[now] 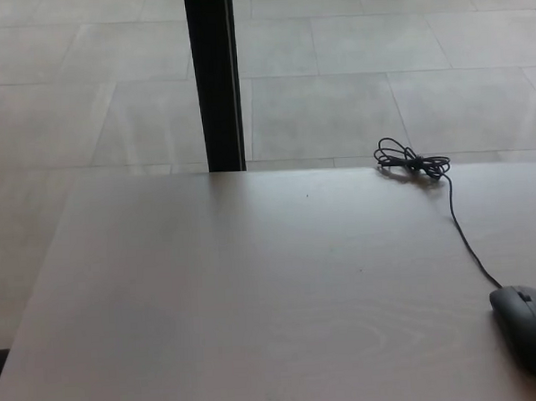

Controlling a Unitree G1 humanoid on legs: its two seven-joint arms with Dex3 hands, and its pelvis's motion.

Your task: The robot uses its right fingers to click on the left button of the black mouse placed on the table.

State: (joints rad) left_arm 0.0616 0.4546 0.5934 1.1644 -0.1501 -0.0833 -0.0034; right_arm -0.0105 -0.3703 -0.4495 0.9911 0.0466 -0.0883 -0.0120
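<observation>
A black mouse (529,329) lies on the pale wooden table (255,291) near its right side, close to the picture's right edge. Its scroll wheel shows between the two buttons at its far end. A thin black cable (463,235) runs from the mouse toward the back of the table and ends in a coiled bundle (413,163) near the far edge. Neither of my hands shows in the head view.
A black vertical post (214,77) stands just behind the table's far edge, left of centre. Grey tiled floor (379,87) lies beyond. The table's left edge runs diagonally at the lower left.
</observation>
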